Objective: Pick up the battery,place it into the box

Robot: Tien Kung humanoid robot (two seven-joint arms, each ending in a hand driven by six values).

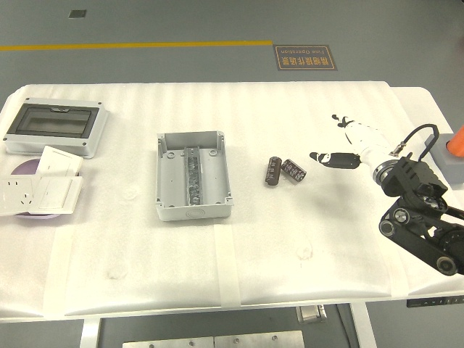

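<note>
Reaching stage: right hand point(341, 148) near the batteries point(284, 170), fingers point(324, 156) spread, holding nothing. Next, close on one battery, then carry left to the box point(168, 181).

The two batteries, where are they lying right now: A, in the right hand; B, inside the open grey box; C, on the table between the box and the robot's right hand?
C: both batteries lie on the table, right of the grey box and left of the right hand.

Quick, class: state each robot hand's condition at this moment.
Left robot hand: not in view.
Right robot hand: open, fingers spread, holding nothing, right of the batteries.
</note>
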